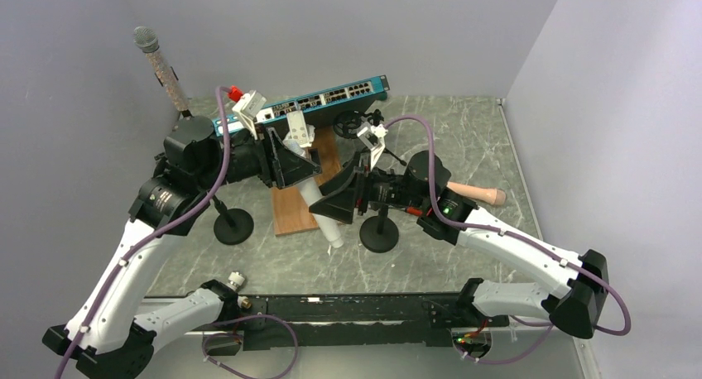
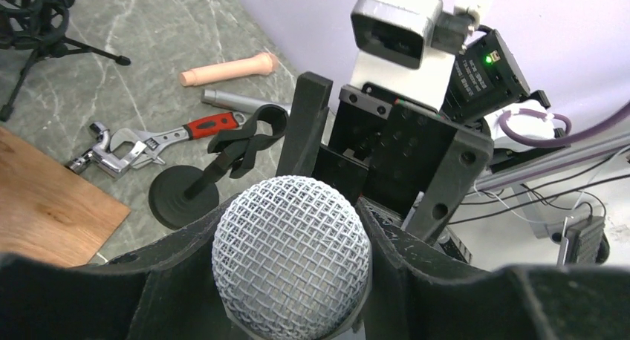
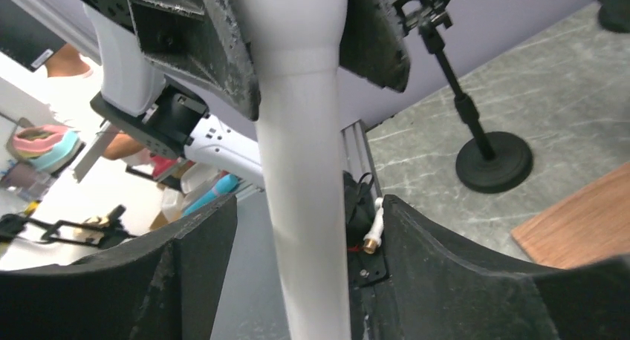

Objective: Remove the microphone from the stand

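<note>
A white microphone [image 1: 321,209] with a mesh head [image 2: 291,255] hangs tilted over the wooden board, free of any clip. My left gripper [image 1: 300,168] is shut on its head [image 2: 290,240]. My right gripper [image 1: 346,199] is open around the white handle [image 3: 304,169], with a gap on each side [image 3: 308,229]. The black stand [image 1: 379,232] stands just right of the microphone. Its clip [image 2: 249,132] is empty.
A second stand [image 1: 233,227] at the left carries a glittery microphone [image 1: 157,60]. A wooden board [image 1: 294,209], a blue network switch [image 1: 327,100], a small tripod [image 1: 352,122], a peach handle [image 1: 478,194] and a red-handled wrench [image 2: 160,136] lie around.
</note>
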`<state>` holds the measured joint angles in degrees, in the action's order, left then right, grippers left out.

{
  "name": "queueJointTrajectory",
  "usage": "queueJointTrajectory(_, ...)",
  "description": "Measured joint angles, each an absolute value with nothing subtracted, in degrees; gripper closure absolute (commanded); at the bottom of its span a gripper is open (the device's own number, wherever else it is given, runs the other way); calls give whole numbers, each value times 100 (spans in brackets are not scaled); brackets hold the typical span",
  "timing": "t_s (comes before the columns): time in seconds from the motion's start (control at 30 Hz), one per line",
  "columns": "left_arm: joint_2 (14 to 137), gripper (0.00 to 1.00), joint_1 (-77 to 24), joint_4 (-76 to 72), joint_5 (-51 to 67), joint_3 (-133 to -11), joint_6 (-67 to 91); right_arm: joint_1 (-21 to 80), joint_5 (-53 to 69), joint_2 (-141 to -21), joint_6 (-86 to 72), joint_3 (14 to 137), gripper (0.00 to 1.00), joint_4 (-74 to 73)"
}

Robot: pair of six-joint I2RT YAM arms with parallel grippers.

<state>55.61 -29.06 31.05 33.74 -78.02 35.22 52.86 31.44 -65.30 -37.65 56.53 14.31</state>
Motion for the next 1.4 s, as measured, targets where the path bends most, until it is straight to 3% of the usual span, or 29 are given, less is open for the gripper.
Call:
queueJointTrajectory(0.1, 5559, 100, -2906, 3068, 3459, -7800, 3566, 5286, 2926, -6506, -3800, 5651, 43, 1555)
queueJointTrajectory(0.57, 5411, 100, -2895, 2799, 3566, -7511, 3706, 5297, 2882, -6694, -4160, 5524, 48, 2143)
queueJointTrajectory(0.63, 5411, 100, -2891, 2777, 3575, -7485, 3712, 5308, 2936, -6772, -4228, 5509, 47, 2292)
queueJointTrajectory(0.7, 5411, 100, -2891, 2764, 3581, -7478, 3717, 5308, 2980, -6801, -4305, 5450, 38, 2416)
queueJointTrajectory(0.77, 5404, 100, -2891, 2729, 3607, -7452, 3743, 5308, 3022, -6847, -4329, 5448, 38, 2449)
queueJointTrajectory(0.83, 5398, 100, -2891, 2718, 3621, -7446, 3769, 5308, 3070, -6897, -4338, 5448, 50, 2460)
queueJointTrajectory(0.93, 5400, 100, -2884, 2720, 3603, -7443, 3754, 5317, 3120, -6901, -4394, 5400, 93, 2670)
queueJointTrajectory(0.97, 5400, 100, -2880, 2714, 3603, -7437, 3824, 5336, 3164, -6888, -4368, 5380, 100, 2742)
queueJointTrajectory(1.0, 5398, 90, -2880, 2700, 3623, -7432, 3872, 5352, 3155, -6886, -4335, 5378, 100, 2751)
queueJointTrajectory(1.1, 5398, 35, -2880, 2718, 3616, -7435, 3861, 5352, 3153, -6875, -4298, 5374, 100, 2746)
queueJointTrajectory(1.17, 5419, 5, -2880, 2779, 3583, -7465, 3835, 5352, 3100, -6845, -4292, 5343, 100, 2727)
queueJointTrajectory(1.2, 5426, 1, -2882, 2821, 3562, -7489, 3774, 5352, 3037, -6831, -4283, 5339, 100, 2679)
queueJointTrajectory(1.4, 5349, 1, -2886, 3280, 2934, -7824, 3382, 5328, 2412, -6556, -4001, 5315, 100, 1962)
